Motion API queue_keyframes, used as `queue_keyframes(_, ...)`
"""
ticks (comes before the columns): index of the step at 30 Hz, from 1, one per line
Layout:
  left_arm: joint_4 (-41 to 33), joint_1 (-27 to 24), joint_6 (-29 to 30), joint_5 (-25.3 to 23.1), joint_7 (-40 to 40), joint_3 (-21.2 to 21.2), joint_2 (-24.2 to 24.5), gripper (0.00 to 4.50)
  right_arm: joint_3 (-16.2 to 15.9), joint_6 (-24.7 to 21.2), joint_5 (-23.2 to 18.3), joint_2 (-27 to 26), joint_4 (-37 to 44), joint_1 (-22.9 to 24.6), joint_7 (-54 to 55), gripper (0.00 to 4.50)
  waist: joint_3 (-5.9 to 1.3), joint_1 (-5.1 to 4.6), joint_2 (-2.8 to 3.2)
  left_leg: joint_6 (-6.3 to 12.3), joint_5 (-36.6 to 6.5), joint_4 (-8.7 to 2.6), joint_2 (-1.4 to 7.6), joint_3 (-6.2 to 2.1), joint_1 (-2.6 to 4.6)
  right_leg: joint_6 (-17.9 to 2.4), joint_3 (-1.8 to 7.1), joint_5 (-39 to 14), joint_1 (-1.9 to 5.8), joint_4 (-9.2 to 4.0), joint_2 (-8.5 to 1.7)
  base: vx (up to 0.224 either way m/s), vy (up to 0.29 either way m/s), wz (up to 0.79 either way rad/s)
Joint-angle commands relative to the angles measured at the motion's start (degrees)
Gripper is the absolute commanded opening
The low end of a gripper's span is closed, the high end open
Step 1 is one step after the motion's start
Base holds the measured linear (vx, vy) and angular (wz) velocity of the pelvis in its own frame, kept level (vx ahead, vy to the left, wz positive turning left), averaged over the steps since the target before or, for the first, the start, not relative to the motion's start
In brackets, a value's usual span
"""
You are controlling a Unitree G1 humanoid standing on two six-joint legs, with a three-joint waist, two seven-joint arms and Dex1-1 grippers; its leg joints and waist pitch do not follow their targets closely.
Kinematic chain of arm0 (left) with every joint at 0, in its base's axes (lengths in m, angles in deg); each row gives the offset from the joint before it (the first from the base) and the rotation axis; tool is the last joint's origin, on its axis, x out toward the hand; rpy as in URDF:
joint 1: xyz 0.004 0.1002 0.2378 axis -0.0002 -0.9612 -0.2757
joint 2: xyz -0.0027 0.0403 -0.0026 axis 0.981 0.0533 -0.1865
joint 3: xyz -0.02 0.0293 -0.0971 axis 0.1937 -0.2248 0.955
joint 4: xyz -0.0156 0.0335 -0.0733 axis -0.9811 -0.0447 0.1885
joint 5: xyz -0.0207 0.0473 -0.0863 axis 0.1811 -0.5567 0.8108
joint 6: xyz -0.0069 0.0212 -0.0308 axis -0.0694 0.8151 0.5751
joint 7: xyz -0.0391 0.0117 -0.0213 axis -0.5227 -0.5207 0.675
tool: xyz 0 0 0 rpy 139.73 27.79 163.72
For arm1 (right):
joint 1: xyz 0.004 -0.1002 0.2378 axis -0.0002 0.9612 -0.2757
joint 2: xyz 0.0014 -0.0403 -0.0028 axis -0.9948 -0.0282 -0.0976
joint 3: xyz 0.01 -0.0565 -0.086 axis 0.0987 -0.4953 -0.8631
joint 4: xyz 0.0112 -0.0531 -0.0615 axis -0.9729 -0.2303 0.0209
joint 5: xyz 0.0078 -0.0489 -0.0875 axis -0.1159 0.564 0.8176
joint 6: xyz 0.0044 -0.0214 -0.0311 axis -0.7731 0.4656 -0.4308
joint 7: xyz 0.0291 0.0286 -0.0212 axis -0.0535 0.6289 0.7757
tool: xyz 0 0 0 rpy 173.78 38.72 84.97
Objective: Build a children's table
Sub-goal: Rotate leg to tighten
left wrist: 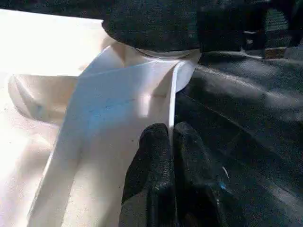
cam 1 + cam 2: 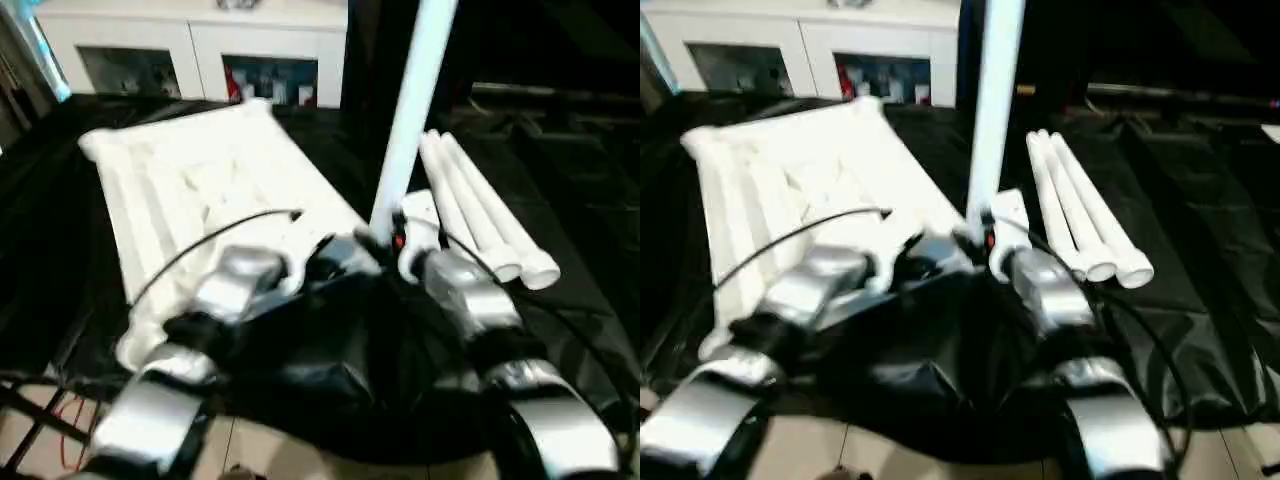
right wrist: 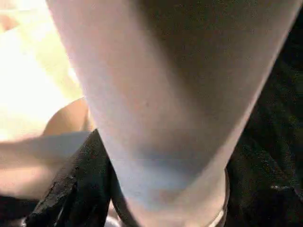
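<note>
We pinch the tabletop [image 2: 200, 190] rim with our left gripper [image 1: 171, 137] while our right gripper [image 2: 385, 238] clasps a leg [image 2: 410, 110] upright over its corner socket, steadying both for insertion.

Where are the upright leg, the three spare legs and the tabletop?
upright leg [image 2: 408, 140]: left eye view, mid shaft.
spare legs [image 2: 480, 205]: left eye view, middle tube of the bundle.
tabletop [image 2: 190, 170]: left eye view, ribbed underside.
</note>
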Motion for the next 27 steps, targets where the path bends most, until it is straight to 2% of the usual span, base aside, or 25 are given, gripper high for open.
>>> queue_keyframes(1, -0.30, 2.94, -3.06, 0.96, -3.94, 1.33, -1.65, 0.00, -3.20, -0.40, -0.63, -5.16, -2.16, 0.37, -4.34, 3.04, -4.35, 0.32, -0.24, 3.52, -6.01, -2.99, 2.00, -0.71, 0.43, -14.27, 2.62, -1.41, 2.80, -3.61, -4.77, 0.000, 0.000, 0.00)
queue_keyframes(2, -0.29, 2.83, -3.58, 0.76, -3.48, 0.94, -1.64, 0.00, -3.01, -0.09, -1.01, -5.31, -2.44, 0.17, -5.40, 3.04, -4.35, 0.32, -0.24, 4.36, -5.50, -2.91, 1.99, -0.65, 0.40, -14.84, 2.59, 0.32, 2.84, -3.48, -4.76, 0.000, 0.000, 0.00)
queue_keyframes(3, -1.01, 2.12, -4.38, 0.54, -1.68, 0.08, -1.33, 0.00, -2.33, -0.55, -2.07, -5.19, -2.07, 0.11, -7.42, 3.25, -4.31, 0.34, -0.23, 4.72, -5.61, -2.91, 2.00, -0.64, 0.42, -15.02, 2.58, 0.51, 2.86, -3.52, -4.79, 0.000, 0.000, 0.00)
queue_keyframes(4, -1.52, 1.61, -4.69, 0.47, -0.59, -0.36, -1.07, 0.00, -2.21, -0.72, -2.49, -4.89, -1.61, 0.20, -8.89, 3.25, -4.30, 0.36, -0.28, 5.05, -5.78, -2.90, 1.98, -0.64, 0.39, -15.08, 2.58, 0.52, 2.95, -3.54, -4.80, 0.000, 0.000, 0.00)
queue_keyframes(5, -2.04, 1.03, -5.17, 0.40, 0.61, -0.81, -0.72, 0.00, -2.42, -0.79, -2.50, -4.37, -0.98, 0.38, -10.26, 3.47, -4.23, 0.33, -0.50, 5.47, -5.99, -2.97, 2.05, -0.67, 0.33, -15.16, 2.53, 0.00, 3.06, -3.48, -4.89, 0.000, 0.000, 0.00)
queue_keyframes(8, -3.22, -0.71, -7.39, 0.18, 4.27, -2.14, 0.72, 0.00, -4.93, 0.18, -0.85, -1.66, 0.63, 1.39, -15.11, 3.70, -3.99, 0.21, -0.38, 4.85, -8.50, -3.08, 2.17, -0.61, 0.61, -14.72, 2.56, -4.76, 2.85, -4.06, -4.91, 0.000, 0.000, 0.00)
queue_keyframes(12, -6.26, -3.24, -8.72, 1.11, 9.88, -3.47, 2.90, 0.00, -8.12, 0.53, -1.44, 2.34, 5.54, 4.33, -25.51, 3.70, -3.95, 0.52, -0.40, 4.56, -8.99, -3.18, 2.47, -0.71, 0.63, -14.28, 2.57, -5.81, 2.92, -4.08, -4.96, 0.000, 0.000, 0.00)
queue_keyframes(15, -8.20, -4.63, -9.29, 1.88, 13.36, -4.19, 4.10, 0.00, -9.12, 0.11, -1.93, 4.45, 8.52, 5.91, -30.78, 3.70, -3.87, 0.56, -0.50, 4.91, -8.74, -3.16, 2.44, -0.60, 0.53, -14.46, 2.60, -5.36, 2.84, -4.00, -4.88, 0.000, 0.000, 0.00)
queue_keyframes(17, -10.54, -6.41, -9.74, 2.43, 17.47, -5.59, 5.93, 0.00, -10.41, -0.68, -2.59, 7.30, 12.63, 7.93, -36.99, 3.70, -3.84, 0.91, -0.43, 4.95, -8.93, -3.15, 2.57, -0.57, 0.53, -14.14, 2.59, -6.12, 2.85, -4.03, -4.84, 0.000, 0.000, 0.00)
queue_keyframes(18, -10.54, -6.41, -9.74, 2.43, 17.47, -5.59, 5.93, 0.00, -10.41, -0.68, -2.59, 7.30, 12.63, 7.93, -36.99, 3.70, -3.82, 0.96, -0.41, 4.97, -8.95, -3.16, 2.59, -0.58, 0.53, -14.05, 2.59, -6.33, 2.80, -4.06, -4.85, 0.000, 0.000, 0.00)
queue_keyframes(19, -11.11, -6.85, -9.84, 2.48, 18.53, -5.98, 6.48, 0.00, -10.74, -1.34, -3.06, 8.05, 13.84, 8.42, -38.57, 3.70, -3.83, 0.99, 0.03, 4.64, -9.38, -3.22, 2.65, -0.60, 0.71, -14.29, 2.58, -6.82, 2.56, -4.03, -4.82, 0.000, 0.000, 0.00)
queue_keyframes(21, -12.32, -7.80, -9.84, 2.47, 20.62, -6.50, 7.79, 0.00, -12.39, -1.59, -3.18, 10.41, 16.69, 9.77, -42.55, 3.70, -3.80, 1.33, -0.17, 4.18, -10.04, -3.25, 2.69, -0.58, 0.83, -14.22, 2.58, -7.71, 2.51, -4.18, -4.80, 0.000, 0.000, 0.00)
queue_keyframes(23, -13.37, -8.51, -9.58, 2.50, 22.20, -6.70, 8.68, 0.00, -13.43, -1.94, -2.93, 11.91, 18.61, 10.74, -45.21, 3.70, -3.81, 1.96, 0.04, 3.92, -10.30, -3.29, 2.80, -0.52, 0.99, -13.90, 2.66, -7.64, 2.39, -4.19, -4.77, 0.000, 0.000, 0.00)
queue_keyframes(25, -14.36, -9.09, -9.24, 2.58, 23.32, -6.75, 9.40, 0.00, -14.05, -2.66, -2.69, 12.83, 19.90, 11.40, -47.06, 3.70, -3.85, 2.01, -0.10, 3.75, -9.96, -3.35, 2.75, -0.60, 0.70, -13.82, 2.64, -7.08, 2.58, -3.97, -4.85, 0.000, 0.000, 0.00)
queue_keyframes(27, -15.01, -9.43, -8.80, 2.66, 23.95, -6.79, 9.88, 0.00, -14.41, -2.95, -2.60, 13.34, 20.81, 11.84, -48.01, 3.70, -3.87, 1.98, -0.15, 3.67, -9.99, -3.30, 2.69, -0.58, 0.80, -13.68, 2.63, -7.33, 2.47, -4.04, -4.82, 0.000, 0.000, 0.00)
